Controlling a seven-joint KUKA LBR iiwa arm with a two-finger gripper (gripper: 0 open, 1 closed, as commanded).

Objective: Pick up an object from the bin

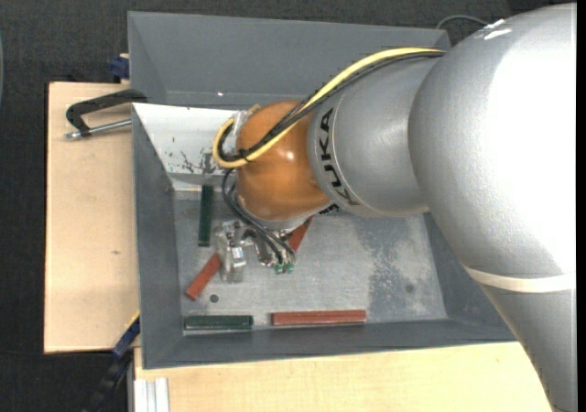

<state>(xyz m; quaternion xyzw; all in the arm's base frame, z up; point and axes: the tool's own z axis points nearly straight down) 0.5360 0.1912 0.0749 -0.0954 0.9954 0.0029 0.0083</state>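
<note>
The gripper [233,254] sits low in the lower-left part of the bin [403,282], just beside the upper end of a slanted orange-red stick [202,278]. A dark green stick [204,213] lies just above. Whether the gripper is spread or clenched, I cannot tell. A sound grasp probably means straddling the orange-red stick's narrow width, clear of the green one.

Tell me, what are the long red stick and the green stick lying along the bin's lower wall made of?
The long red stick looks like matte plastic or painted wood: flat colour, straight edges, no shine. I can't tell which. The green stick beside it looks much alike, only darker.
</note>
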